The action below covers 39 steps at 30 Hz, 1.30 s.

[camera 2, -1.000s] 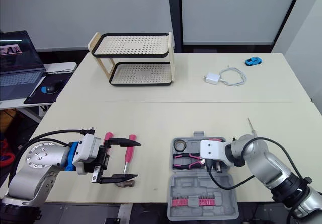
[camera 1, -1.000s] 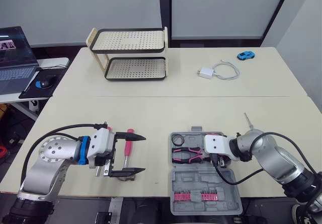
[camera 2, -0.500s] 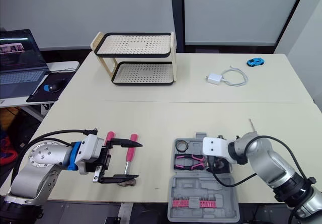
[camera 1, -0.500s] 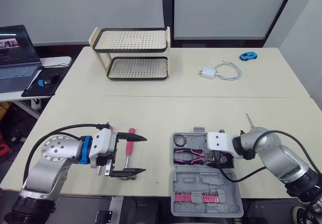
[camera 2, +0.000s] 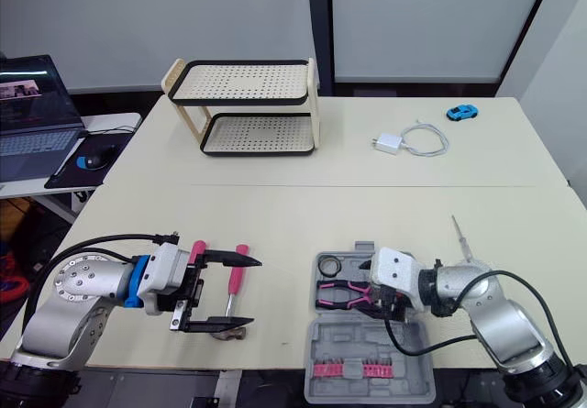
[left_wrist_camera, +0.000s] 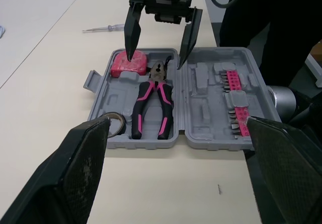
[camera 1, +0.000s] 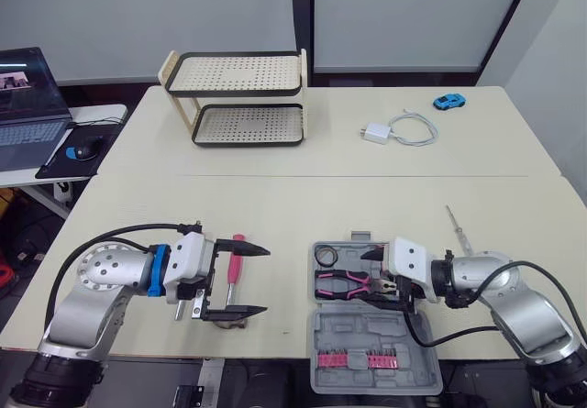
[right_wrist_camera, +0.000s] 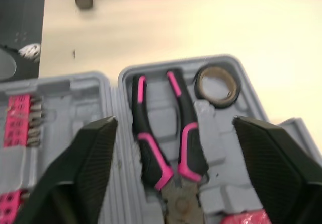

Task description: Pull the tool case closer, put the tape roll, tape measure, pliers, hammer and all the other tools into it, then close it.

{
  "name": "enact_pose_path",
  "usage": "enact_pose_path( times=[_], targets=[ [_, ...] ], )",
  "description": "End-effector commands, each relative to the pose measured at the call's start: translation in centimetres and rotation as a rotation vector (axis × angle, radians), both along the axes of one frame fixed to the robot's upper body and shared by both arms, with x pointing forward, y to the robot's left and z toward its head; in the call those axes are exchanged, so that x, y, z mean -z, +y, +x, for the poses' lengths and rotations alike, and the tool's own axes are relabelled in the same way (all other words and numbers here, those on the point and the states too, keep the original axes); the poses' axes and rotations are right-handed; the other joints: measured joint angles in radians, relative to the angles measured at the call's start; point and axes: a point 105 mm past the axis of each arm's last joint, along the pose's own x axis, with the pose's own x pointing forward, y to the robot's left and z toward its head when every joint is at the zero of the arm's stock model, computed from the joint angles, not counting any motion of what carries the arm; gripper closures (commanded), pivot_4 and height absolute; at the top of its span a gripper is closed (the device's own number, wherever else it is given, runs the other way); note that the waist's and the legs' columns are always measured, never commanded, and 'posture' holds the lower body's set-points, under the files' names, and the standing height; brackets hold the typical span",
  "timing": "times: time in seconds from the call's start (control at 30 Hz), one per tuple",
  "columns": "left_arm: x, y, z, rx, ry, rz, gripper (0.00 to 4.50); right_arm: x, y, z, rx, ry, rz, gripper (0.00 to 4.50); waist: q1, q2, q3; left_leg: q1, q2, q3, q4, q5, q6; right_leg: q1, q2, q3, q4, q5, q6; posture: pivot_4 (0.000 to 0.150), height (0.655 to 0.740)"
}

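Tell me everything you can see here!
case: 1, grey, open, table front
pliers: 1, pink-black, in case
tape roll: 1, dark, in case
tape measure: 1, pink, in case
bits: one row, pink, case lid
hammer: 1, pink handle, left of case
screwdriver: 1, grey, right of case
rack: 1, black-cream, table back
charger: 1, white, with cable, table back
car: 1, blue, far corner
laptop: 1, dark, side desk
mouse: 1, dark, side desk
left tool: open, at hammer
right tool: open, over case

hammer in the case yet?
No, the hammer lies on the table by the left gripper, outside the open tool case.
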Motion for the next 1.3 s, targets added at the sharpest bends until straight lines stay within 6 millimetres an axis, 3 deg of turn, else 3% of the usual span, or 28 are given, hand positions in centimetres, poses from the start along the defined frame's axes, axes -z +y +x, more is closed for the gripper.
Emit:
enact_pose_path(
  times=[0.03, 0.27, 0.3, 0.67, 1.03, 1.17, 1.3],
  targets=[
    [-0.4, -0.2, -0.1, 0.027, -0.011, -0.005, 0.0, 0.0, 0.2, 0.3, 0.014, -0.07, 0.065, 1.77, 0.001, 0.0, 0.0, 0.0, 0.0, 0.0, 0.0, 0.0, 0.0, 0.0, 0.0, 0.0, 0.0, 0.0, 0.0, 0.15, 0.74],
    [-0.4, -0.2, -0.2, 0.042, -0.017, 0.005, 0.0, 2.2, 0.0, 0.3, 0.061, -0.071, 0.115, 4.34, 0.0, 0.0, 0.0, 0.0, 0.0, 0.0, 0.0, 0.0, 0.0, 0.0, 0.0, 0.0, 0.0, 0.0, 0.0, 0.15, 0.74],
    [-0.4, -0.3, -0.2, 0.044, -0.017, 0.006, 0.0, 2.5, 0.0, 0.3, 0.065, -0.069, 0.116, 4.46, 0.0, 0.0, 0.0, 0.0, 0.0, 0.0, 0.0, 0.0, 0.0, 0.0, 0.0, 0.0, 0.0, 0.0, 0.0, 0.15, 0.74],
    [-0.4, -0.3, -0.3, 0.043, -0.016, 0.013, 0.0, 5.9, -1.8, 1.8, 0.173, -0.01, 0.061, 4.46, 0.0, 0.0, 0.0, 0.001, 0.0, 0.0, 0.0, 0.0, 0.0, 0.0, 0.0, 0.001, 0.0, 0.0, 0.0, 0.15, 0.74],
    [-0.4, -0.3, -0.3, 0.041, -0.012, 0.018, 0.0, 8.9, -2.8, 0.6, 0.171, 0.1, -0.055, 4.46, 0.0, -0.004, -0.004, 0.002, 0.0, 0.0, 0.0, 0.0, 0.0, 0.001, 0.001, 0.0, 0.0, 0.0, 0.0, 0.15, 0.74],
    [-0.4, -0.3, -0.3, 0.04, -0.014, 0.021, 0.0, 8.7, -3.0, 0.8, 0.188, 0.093, -0.048, 4.46, 0.0, -0.006, -0.006, 0.003, 0.0, -0.002, 0.0, 0.0, 0.0, 0.001, 0.001, -0.001, 0.0, 0.0, 0.0, 0.15, 0.74],
    [-0.5, 0.0, -0.1, 0.027, -0.012, 0.021, 0.0, 6.8, -2.9, 1.2, 0.171, 0.046, -0.003, 4.46, 0.003, -0.006, -0.007, 0.004, 0.0, -0.002, 0.0, -0.002, 0.003, 0.002, 0.001, -0.001, 0.0, 0.0, 0.0, 0.15, 0.74]
  ],
)
